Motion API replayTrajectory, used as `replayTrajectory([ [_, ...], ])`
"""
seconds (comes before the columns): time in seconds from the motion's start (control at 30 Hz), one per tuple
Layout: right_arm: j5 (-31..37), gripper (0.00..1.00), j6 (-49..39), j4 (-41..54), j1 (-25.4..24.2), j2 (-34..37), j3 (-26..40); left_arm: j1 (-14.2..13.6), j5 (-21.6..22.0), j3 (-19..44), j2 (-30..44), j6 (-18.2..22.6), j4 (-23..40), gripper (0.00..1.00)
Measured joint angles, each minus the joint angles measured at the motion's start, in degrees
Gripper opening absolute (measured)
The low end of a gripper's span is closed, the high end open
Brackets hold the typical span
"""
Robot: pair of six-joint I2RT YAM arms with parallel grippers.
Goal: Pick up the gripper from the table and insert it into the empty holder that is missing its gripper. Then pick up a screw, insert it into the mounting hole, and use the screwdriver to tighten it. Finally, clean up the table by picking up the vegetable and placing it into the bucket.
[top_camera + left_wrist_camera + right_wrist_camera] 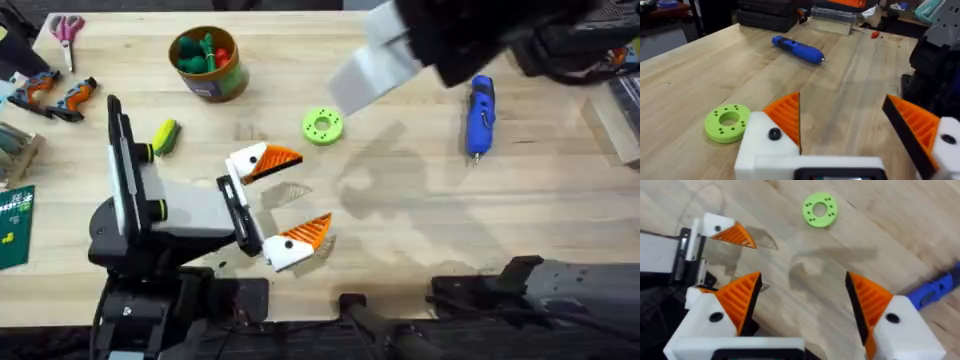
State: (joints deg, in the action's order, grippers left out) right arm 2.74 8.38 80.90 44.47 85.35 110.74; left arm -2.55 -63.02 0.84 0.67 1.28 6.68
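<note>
My left gripper (312,190) lies open low over the table's middle. Each of its white holders (245,162) carries an orange ribbed wedge (283,159), and a dark screw head (774,133) sits in each holder. A loose gripper on the table is out of view. My right gripper (804,277) is open, empty and raised high; it shows as a pale blur (372,68). The blue screwdriver (480,115) lies to the right. The yellow-green vegetable (165,135) lies left of centre, below the olive bucket (225,82), which holds green and red toy vegetables.
A green disc with holes (322,125) lies near the middle, just beyond the left gripper. Scissors (68,30) and orange-handled tools (50,95) lie at the far left. Boxes and clutter stand past the table's far right edge (835,22).
</note>
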Motion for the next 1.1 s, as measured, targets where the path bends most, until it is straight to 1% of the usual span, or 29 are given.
replayTrajectory([
  [0.1, 2.0, 0.992, 2.5, 1.8, -1.7, -1.2, 0.0, 0.0, 0.0, 0.0, 0.0, 0.0, 0.0, 0.993],
  [0.23, 5.1, 0.992, 5.4, 2.2, -2.5, -2.7, -0.2, 0.0, 0.0, 0.0, 0.0, 0.0, 0.0, 0.994],
  [0.27, 5.8, 0.992, 5.9, 2.2, -2.5, -3.3, -0.6, 0.0, 0.0, 0.0, 0.0, 0.0, 0.0, 0.971],
  [0.37, 8.0, 0.992, 7.9, 2.2, -2.6, -5.7, -2.9, 0.0, 0.0, 0.0, 0.0, 0.2, 0.0, 0.556],
  [0.43, 8.7, 0.992, 8.8, 2.3, -3.3, -7.7, -4.7, 0.0, 0.0, 0.0, 0.0, 0.2, 0.0, 0.216],
  [0.47, 9.0, 0.990, 9.3, 2.3, -3.9, -8.6, -5.6, 0.0, 0.0, 0.0, 0.0, 0.3, 0.0, 0.067],
  [0.5, 9.2, 0.990, 9.7, 2.3, -4.7, -9.5, -6.4, 0.0, 0.1, 0.0, 0.0, 0.5, 0.0, 0.022],
  [0.67, 9.7, 0.992, 11.3, 2.1, -11.5, -15.1, -11.9, 0.0, 0.2, 0.0, 0.0, 0.4, 0.0, 0.005],
  [0.87, 9.3, 0.994, 11.9, 0.4, -22.4, -22.9, -23.0, 0.0, 0.2, 0.0, 0.0, 0.4, 0.0, 0.005],
  [0.97, 6.5, 0.994, 10.5, -2.4, -29.2, -25.2, -28.4, 0.0, 0.2, 0.0, 0.0, 0.4, 0.0, 0.005],
  [1.1, 2.3, 0.994, 8.0, -5.7, -38.3, -24.7, -33.4, 0.0, 0.2, 0.0, 0.0, 0.4, 0.0, 0.005],
])
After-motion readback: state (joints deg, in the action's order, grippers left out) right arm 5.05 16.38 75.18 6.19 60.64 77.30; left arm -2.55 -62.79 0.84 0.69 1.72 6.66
